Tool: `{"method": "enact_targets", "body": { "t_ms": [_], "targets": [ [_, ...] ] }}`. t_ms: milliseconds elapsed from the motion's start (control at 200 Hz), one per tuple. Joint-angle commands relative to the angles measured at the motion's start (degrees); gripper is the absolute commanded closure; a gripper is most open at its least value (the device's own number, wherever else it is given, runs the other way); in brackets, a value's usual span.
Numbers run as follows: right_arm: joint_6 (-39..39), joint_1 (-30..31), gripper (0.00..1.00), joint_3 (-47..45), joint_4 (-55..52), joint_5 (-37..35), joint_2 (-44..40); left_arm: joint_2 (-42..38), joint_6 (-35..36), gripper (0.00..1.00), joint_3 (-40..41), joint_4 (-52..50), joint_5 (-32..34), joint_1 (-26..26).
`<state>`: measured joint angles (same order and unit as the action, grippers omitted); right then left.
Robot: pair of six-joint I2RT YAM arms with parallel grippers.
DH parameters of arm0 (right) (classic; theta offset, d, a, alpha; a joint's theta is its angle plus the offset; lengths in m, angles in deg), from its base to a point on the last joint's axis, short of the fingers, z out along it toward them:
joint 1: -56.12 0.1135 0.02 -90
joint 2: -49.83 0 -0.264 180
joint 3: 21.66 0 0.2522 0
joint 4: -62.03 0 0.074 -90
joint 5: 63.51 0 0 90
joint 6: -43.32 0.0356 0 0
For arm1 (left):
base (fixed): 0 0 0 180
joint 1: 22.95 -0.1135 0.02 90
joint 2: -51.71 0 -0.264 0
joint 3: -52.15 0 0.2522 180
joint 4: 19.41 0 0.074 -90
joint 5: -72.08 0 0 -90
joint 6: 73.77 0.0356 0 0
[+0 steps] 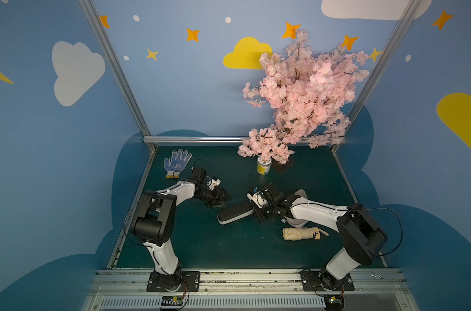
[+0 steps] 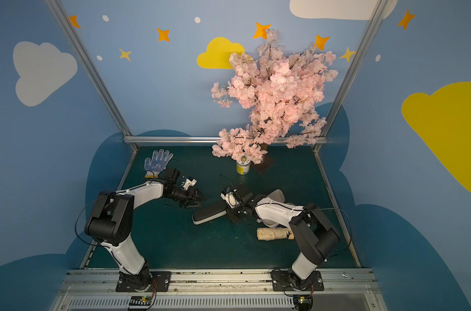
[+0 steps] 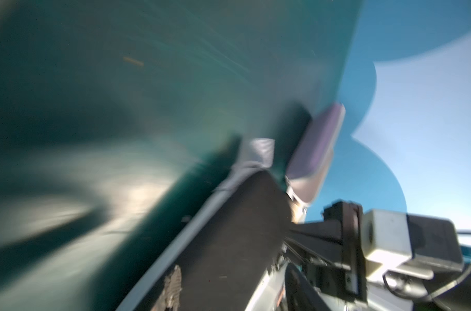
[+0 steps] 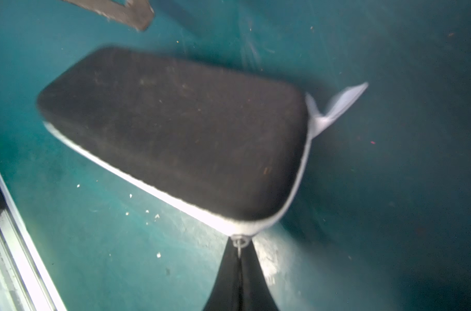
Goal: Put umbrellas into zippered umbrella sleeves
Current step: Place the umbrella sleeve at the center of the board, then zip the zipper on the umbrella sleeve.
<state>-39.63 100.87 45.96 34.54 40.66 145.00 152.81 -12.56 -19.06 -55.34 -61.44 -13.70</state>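
A black zippered umbrella sleeve (image 1: 234,212) lies mid-table, closed, with a pale zip line round its edge (image 4: 175,134). My right gripper (image 4: 239,249) is shut on the metal zip pull at the sleeve's right end, as both top views show (image 2: 233,212). My left gripper (image 1: 221,200) hovers left of the sleeve, its fingers apart and holding nothing. Both fingers show in the blurred left wrist view. A lavender sleeve (image 1: 301,194) lies mostly hidden behind my right arm. A cream-yellow umbrella (image 1: 301,233) with a tan handle end lies near the front right.
A white dotted glove (image 1: 176,163) lies at the back left. A yellow-labelled jar (image 1: 263,167) stands under a pink blossom tree (image 1: 304,94) at the back. Metal frame rails (image 1: 196,139) edge the green table.
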Motion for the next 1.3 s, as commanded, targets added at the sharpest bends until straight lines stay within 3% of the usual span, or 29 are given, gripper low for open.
{"method": "enact_targets", "body": {
  "t_ms": [0, 195, 425, 531, 696, 881, 1051, 1161, 1296],
  "targets": [
    [5.57, 2.28, 1.0, 2.62, -1.86, 3.43, 1.16, -5.17, -4.34, 0.38, 3.5, -0.4, 8.01, -3.2],
    [20.19, 7.25, 1.0, 3.82, 4.74, 3.26, 4.51, -20.88, -7.48, 0.36, 10.61, -6.9, 14.47, -0.25],
    [36.54, 11.76, 1.0, 6.07, 14.72, 0.29, 10.53, -33.7, -12.44, 0.33, 19.39, -9.17, 15.32, 2.47],
    [37.98, 13.88, 1.0, 6.8, 15.19, -2.58, 10.74, -34.0, -15.27, 0.32, 21.86, -6.99, 16.04, 5.52],
    [40.67, 15.46, 1.0, 4.91, 18.11, -4.29, 9.55, -30.1, -22.22, 0.24, 25.28, 4.65, 16.42, 9.65],
    [42.85, 16.06, 1.0, 2.14, 20.33, -4.36, 8.27, -27.34, -27.19, 0.22, 26.99, 17.42, 21.11, 9.72],
    [44.37, 16.07, 1.0, 0.36, 22.48, -2.7, 7.15, -18.66, -30.93, 0.25, 28.91, 28.34, 22.02, 9.67],
    [45.3, 16.07, 1.0, 0.19, 23.71, -0.34, 6.11, -15.81, -32.08, 0.25, 29.4, 31.04, 21.73, 9.67],
    [46.95, 16.07, 1.0, 0.77, 25.72, 3.17, 5.55, -19.0, -31.69, 0.23, 29.46, 28.81, 24.48, 9.61]
  ]
}}
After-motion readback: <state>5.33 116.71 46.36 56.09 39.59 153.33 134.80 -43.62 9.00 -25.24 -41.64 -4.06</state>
